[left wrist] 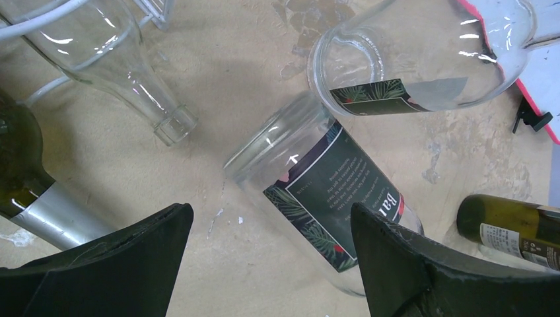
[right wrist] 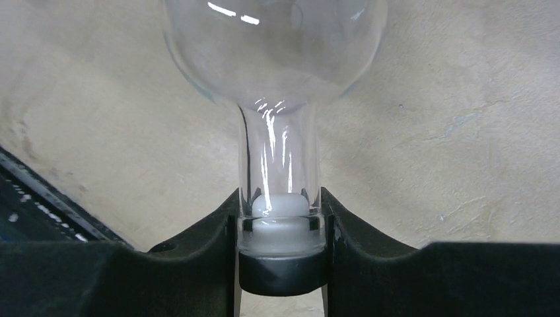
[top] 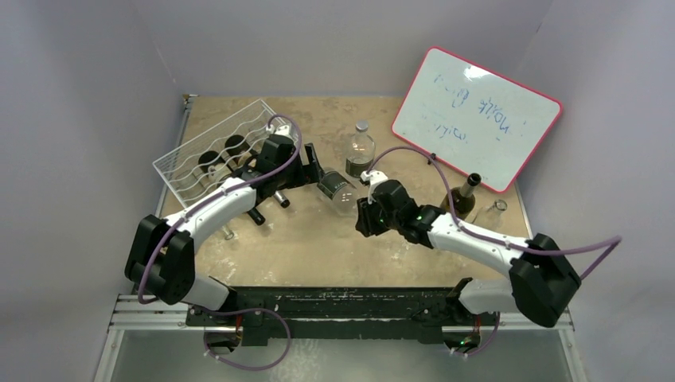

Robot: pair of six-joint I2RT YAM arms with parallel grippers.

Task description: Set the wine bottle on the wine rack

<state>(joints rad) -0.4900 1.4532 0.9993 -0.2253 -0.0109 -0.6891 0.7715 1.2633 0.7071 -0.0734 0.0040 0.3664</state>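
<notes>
A clear wine bottle with a dark leafy label (top: 337, 193) lies nearly level over the table's middle. My right gripper (top: 364, 209) is shut on its neck; the right wrist view shows the fingers (right wrist: 218, 238) clamped round the stoppered neck (right wrist: 280, 165). My left gripper (top: 318, 173) is open at the bottle's base end; in the left wrist view the labelled body (left wrist: 330, 191) lies just ahead of the open gripper (left wrist: 267, 228), next to its right finger (left wrist: 403, 264). The white wire wine rack (top: 185, 155) stands at the back left and holds two dark bottles (top: 223, 153).
A second clear labelled bottle (top: 360, 150) stands behind the held one. A dark green bottle (top: 462, 195) and a clear bottle (top: 491, 213) stand at the right below a red-framed whiteboard (top: 477, 115). Bottle necks (left wrist: 125, 72) stick out of the rack by my left gripper.
</notes>
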